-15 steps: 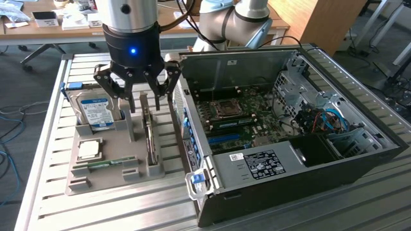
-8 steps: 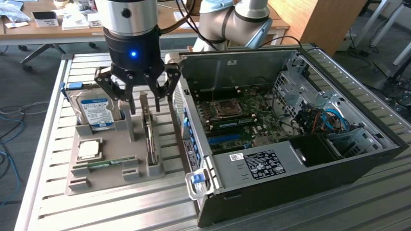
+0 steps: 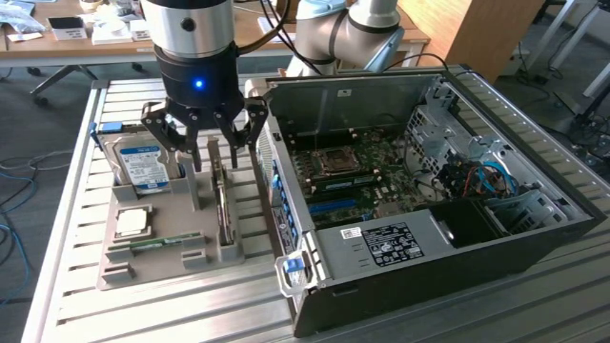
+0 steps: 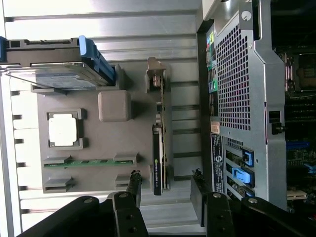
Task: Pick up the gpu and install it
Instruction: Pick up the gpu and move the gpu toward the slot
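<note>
Over grey holder on slatted table, gripper hovers with fingers spread — gpu stands on edge in its slot beneath, ungrasped; open computer case alongside, install not yet begun.

My pincer spread wide over end of grey tray. One finger each side of gpu, not touching it. It stands on edge in tray slot, along tray side next to computer case. Green memory stick and square chip lie in tray's middle. Hard drive at tray's far end.
</note>
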